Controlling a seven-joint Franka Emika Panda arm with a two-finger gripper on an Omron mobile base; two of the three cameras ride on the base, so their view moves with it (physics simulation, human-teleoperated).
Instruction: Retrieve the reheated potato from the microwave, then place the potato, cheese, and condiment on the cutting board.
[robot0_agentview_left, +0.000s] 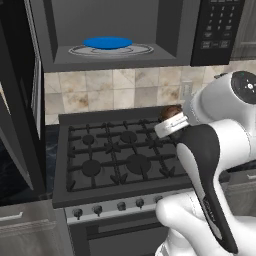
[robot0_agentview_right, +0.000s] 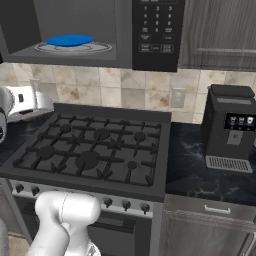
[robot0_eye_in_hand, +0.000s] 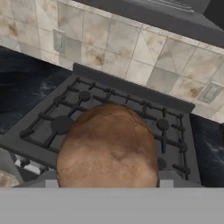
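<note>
The potato (robot0_eye_in_hand: 109, 148), a brown mottled lump, sits between my gripper's jaws and hides the fingertips in the hand view. In the left base view the potato (robot0_agentview_left: 171, 110) peeks out above my gripper (robot0_agentview_left: 170, 119), which is shut on it above the right rear of the stove. The microwave (robot0_agentview_left: 220, 30) hangs above the stove with its door (robot0_agentview_left: 20, 100) swung open to the left. Its grey interior holds a blue plate (robot0_agentview_left: 107, 42) on the glass turntable. The microwave (robot0_agentview_right: 155, 30) and blue plate (robot0_agentview_right: 70, 40) also appear in the right base view. The cutting board, cheese and condiment are out of view.
A black gas stove (robot0_agentview_left: 120, 155) with grates lies below the hand. To its right a dark marble counter (robot0_agentview_right: 190, 170) carries a black coffee machine (robot0_agentview_right: 230, 130). The tiled wall behind (robot0_agentview_right: 125, 90) has an outlet (robot0_agentview_right: 177, 98).
</note>
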